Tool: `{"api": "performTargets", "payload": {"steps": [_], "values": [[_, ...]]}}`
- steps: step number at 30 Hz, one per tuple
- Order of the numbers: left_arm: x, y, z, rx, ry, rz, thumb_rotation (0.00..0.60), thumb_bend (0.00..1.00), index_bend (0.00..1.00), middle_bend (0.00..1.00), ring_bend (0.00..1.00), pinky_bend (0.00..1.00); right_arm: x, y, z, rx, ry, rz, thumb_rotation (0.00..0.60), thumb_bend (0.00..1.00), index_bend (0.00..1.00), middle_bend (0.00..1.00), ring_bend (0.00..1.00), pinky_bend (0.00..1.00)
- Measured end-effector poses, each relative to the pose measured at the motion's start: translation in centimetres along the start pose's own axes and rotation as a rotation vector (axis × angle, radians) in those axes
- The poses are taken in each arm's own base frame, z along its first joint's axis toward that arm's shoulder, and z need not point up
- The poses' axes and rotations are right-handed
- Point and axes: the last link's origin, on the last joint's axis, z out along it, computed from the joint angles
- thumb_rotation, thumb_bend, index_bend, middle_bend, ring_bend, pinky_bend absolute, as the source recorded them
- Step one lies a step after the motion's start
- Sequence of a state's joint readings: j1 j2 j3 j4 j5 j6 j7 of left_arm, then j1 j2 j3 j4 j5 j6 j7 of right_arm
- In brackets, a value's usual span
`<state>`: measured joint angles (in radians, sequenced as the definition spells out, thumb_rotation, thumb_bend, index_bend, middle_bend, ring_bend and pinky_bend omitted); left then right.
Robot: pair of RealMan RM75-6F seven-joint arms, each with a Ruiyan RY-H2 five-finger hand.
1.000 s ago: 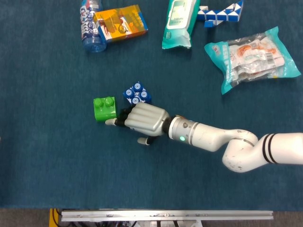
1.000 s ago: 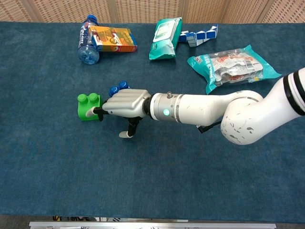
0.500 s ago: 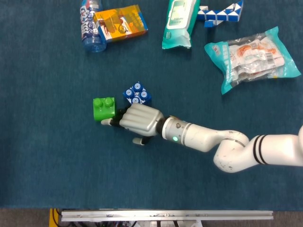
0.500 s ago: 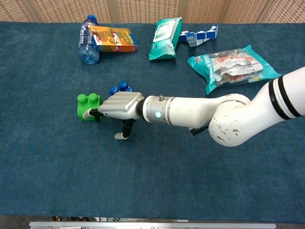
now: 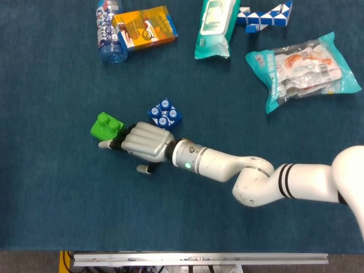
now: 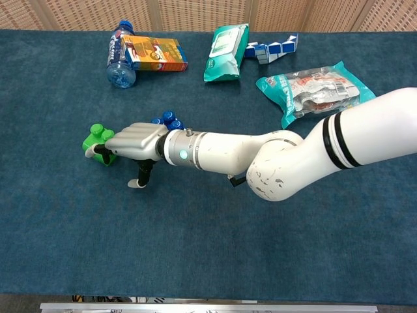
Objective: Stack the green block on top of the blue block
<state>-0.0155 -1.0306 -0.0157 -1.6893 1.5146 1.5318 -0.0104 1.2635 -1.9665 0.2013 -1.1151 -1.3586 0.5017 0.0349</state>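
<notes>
Green block (image 5: 106, 126) has shifted left and rotated vs. a sec ago; it now sits tilted on the cloth, further from blue block (image 5: 165, 113) than before. Right hand (image 5: 142, 141) has followed it leftward, arm stretched further across the table (image 5: 51, 187). Fingertips touch the block's near side, thumb hangs low, apart from it. Cannot tell whether the fingers actually clamp the block or merely push it; no lift visible in chest view, block (image 6: 96, 143) apparently on the cloth w/ hand (image 6: 133, 141) against it.

Assessment: block looks pushed, not grasped. Stacking not begun; gap to blue block (image 6: 167, 119) widened, so the carry-back gets longer. Grasp prob. needs re-seating.

Left hand: not visible in either view.

Containers: bottle (image 5: 108, 31) lies on its side at far edge, orange carton (image 5: 145, 27) resting against or on it; contents not discernible. Wipes pack (image 5: 215, 25) sealed. Clear-fronted pouch (image 5: 304, 69) shows orange and white items, type unclear. Blue-white twist puzzle (image 5: 266, 13) beside the wipes pack.
</notes>
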Motion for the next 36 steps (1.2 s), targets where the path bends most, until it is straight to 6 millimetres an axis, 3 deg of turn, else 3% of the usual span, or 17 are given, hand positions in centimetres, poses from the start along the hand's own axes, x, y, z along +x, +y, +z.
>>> {"api": "performTargets", "payload": {"steps": [5,12,21,27,31,36], "values": [[-0.2,0.3,0.7,-0.043,-0.036,0.005,0.6,0.15,0.08,0.09,0.1,0.1,1.0,0.4,-1.8,0.017,0.018,-0.006,0.6,0.29,0.04,0.24,0.16,0.26],[-0.4,1.0,2.2,-0.124,-0.093,0.01,0.6,0.15,0.08,0.09,0.1,0.1,4.2,2.0,-7.0,0.012,0.064,-0.053,0.6,0.29,0.04,0.24,0.16,0.26],[-0.9,1.9,4.9,-0.237,-0.175,0.019,0.6,0.15,0.08,0.09,0.1,0.1,8.3,5.9,-16.1,-0.155,0.156,-0.179,0.6,0.29,0.04,0.26,0.16,0.27],[-1.3,3.0,6.5,-0.315,-0.224,0.041,0.6,0.15,0.08,0.09,0.1,0.1,8.8,8.2,-21.5,-0.315,0.156,-0.203,0.6,0.29,0.04,0.27,0.17,0.28],[-1.7,4.0,7.1,-0.357,-0.241,0.047,0.6,0.15,0.08,0.09,0.1,0.1,8.2,9.0,-22.3,-0.353,0.128,-0.208,0.6,0.29,0.04,0.27,0.17,0.28],[-2.0,4.5,7.5,-0.366,-0.246,0.05,0.6,0.15,0.08,0.09,0.1,0.1,7.5,9.6,-21.3,-0.351,0.107,-0.205,0.6,0.29,0.04,0.27,0.17,0.28]]}}
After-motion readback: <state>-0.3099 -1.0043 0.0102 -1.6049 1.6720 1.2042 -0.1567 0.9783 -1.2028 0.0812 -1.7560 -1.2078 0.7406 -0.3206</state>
